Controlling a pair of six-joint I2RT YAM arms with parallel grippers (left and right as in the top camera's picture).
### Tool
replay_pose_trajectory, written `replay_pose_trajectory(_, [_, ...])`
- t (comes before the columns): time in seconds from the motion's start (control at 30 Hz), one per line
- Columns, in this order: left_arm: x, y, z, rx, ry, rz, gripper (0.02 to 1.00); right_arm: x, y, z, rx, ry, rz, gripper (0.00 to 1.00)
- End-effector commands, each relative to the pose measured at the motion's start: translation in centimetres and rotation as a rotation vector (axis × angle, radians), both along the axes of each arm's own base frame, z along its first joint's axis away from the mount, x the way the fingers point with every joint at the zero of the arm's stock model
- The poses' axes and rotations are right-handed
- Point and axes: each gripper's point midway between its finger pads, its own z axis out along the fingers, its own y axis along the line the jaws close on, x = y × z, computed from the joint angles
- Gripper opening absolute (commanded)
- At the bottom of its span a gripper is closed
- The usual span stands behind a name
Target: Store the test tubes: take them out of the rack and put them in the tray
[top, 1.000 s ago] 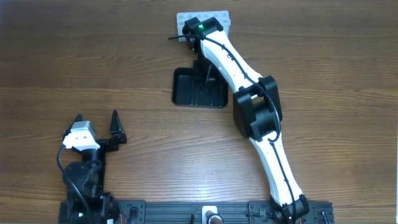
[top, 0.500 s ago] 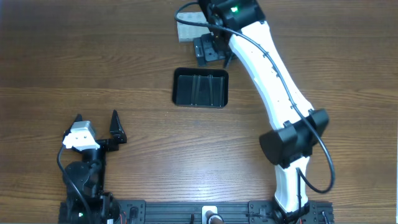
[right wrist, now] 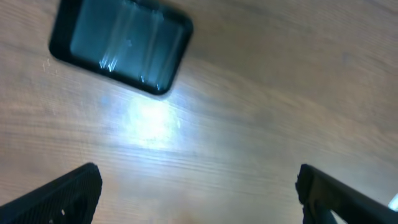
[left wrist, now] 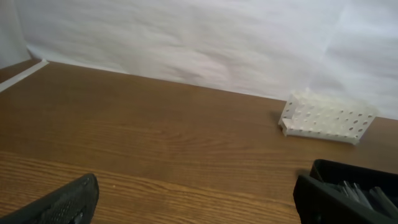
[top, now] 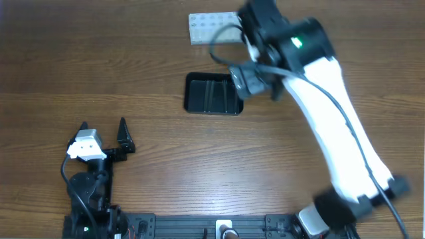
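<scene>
**Tubes in the tray, both pincers spread and empty**

The black tray [top: 211, 95] sits on the wooden table [top: 66, 66], towards the far side and a little left of centre. The white rack [top: 211, 28] stands just beyond it, close but not touching. Seen from the right wrist camera, clear test tubes [right wrist: 124, 40] lie in the tray side by side and catch the light. The left wrist camera shows the same glassy glint in the tray's near corner [left wrist: 359, 191]. From that low angle the rack [left wrist: 326, 116] shows as a pale block dotted with holes, standing upright with the back wall behind it. I cannot tell whether any tubes stand in it.

The right arm reaches up from its base at the near right. Its dark wrist hangs above the tray's right-hand end in the overhead view. The right gripper [right wrist: 198, 177] is raised well above the table with its fingers spread wide and nothing between them. Bare wood lies under it, and the tray sits off to one side.

The left gripper [top: 103, 126] rests close to its base at the near left, well apart from the tray and rack. Its two black fingers are also wide apart, holding nothing.
</scene>
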Motion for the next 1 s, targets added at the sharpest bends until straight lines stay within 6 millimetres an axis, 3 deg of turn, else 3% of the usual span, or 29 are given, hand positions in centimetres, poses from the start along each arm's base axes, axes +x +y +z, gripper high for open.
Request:
replay_pose_trajectory(0.03, [0.0, -0.1, -0.1, 0.013, 0.0, -0.009, 0.998, -3.6, -3.4, 0.0, 0.01, -0.081, -0.027, 0.991])
replay_pose_trajectory(0.2, [0.0, -0.1, -0.1, 0.013, 0.0, -0.009, 0.998, -5.5, -5.6, -1.1, 0.09, -0.262, -0.073, 0.993])
replay_pose_trajectory(0.33, [0.0, -0.1, -0.1, 0.013, 0.0, -0.009, 1.0, -5.7, -4.2, -1.0, 0.194, -0.431, 0.084, 0.993])
replay_pose_trajectory(0.5, [0.0, -0.1, -0.1, 0.013, 0.0, -0.009, 0.998, -4.2, -2.7, 1.7, 0.237, -0.764, 0.253, 0.991])
replay_pose_trajectory(0.7, [0.0, -0.1, -0.1, 0.013, 0.0, -0.009, 0.998, -2.9, -2.9, 4.2, 0.282, -1.098, 0.24, 0.991])
replay_pose_trajectory(0.83, [0.0, -0.1, -0.1, 0.013, 0.0, -0.009, 0.996, -3.2, -3.5, 3.3, 0.293, -1.219, 0.226, 0.991])
replay_pose_trajectory(1.0, [0.0, -0.1, -0.1, 0.013, 0.0, -0.009, 0.996, -3.4, -4.5, 0.2, 0.283, -1.294, 0.198, 0.993])
